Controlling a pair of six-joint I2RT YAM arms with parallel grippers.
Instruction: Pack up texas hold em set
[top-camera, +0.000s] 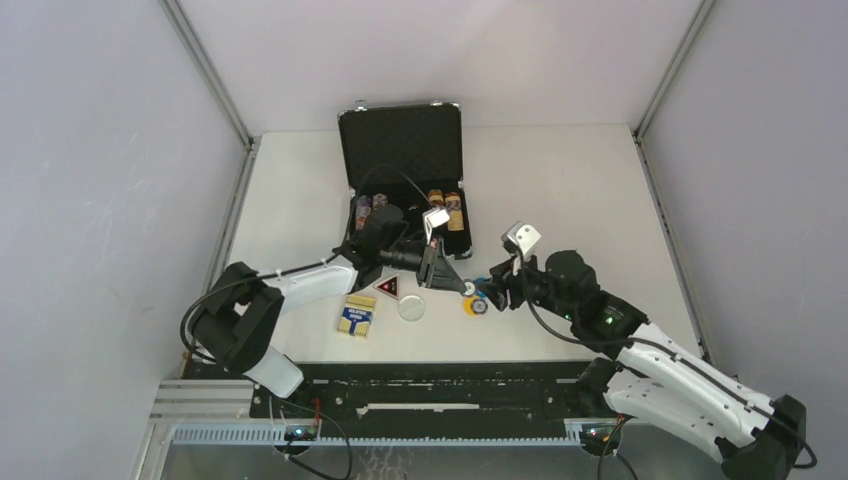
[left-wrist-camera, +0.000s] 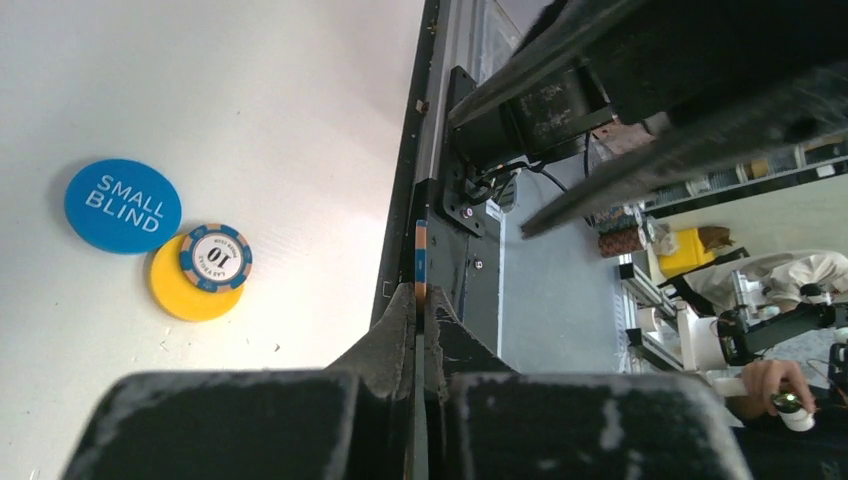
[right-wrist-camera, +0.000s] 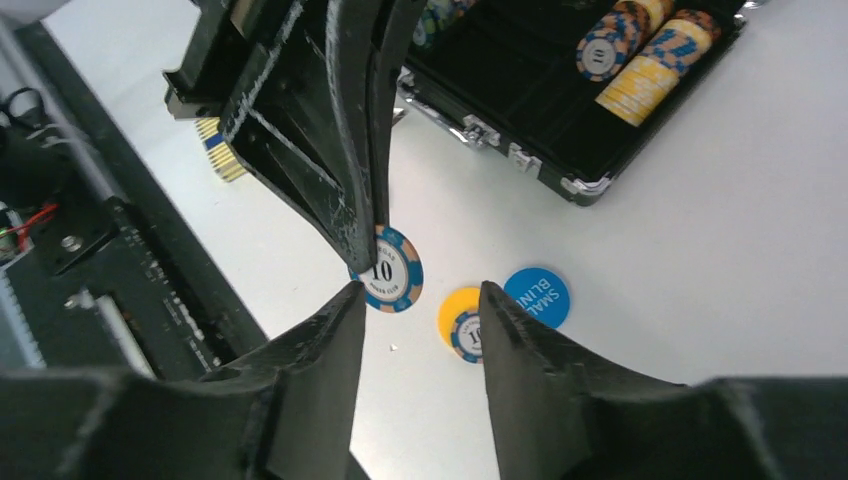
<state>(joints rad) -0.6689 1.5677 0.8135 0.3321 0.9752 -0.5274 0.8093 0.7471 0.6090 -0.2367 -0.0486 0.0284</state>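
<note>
Pinches a 10 poker chip (right-wrist-camera: 388, 272) tight in the left gripper (left-wrist-camera: 420, 300), chip on edge, face toward the right gripper (right-wrist-camera: 420, 295). Holds the right one half open above the yellow disc (left-wrist-camera: 170, 290), just in front of the open briefcase (top-camera: 400, 145).

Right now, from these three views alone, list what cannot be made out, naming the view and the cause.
1. Yellow disc: lettering, wrist views, covered by the loose chip on it.
2. White disc, triangular token: print too small, top view.
3. Briefcase tray, middle: top view, under the left arm.
4. Card box: right wrist view, mostly behind the left gripper.
5. Held chip: face edge-on, left wrist view.
</note>
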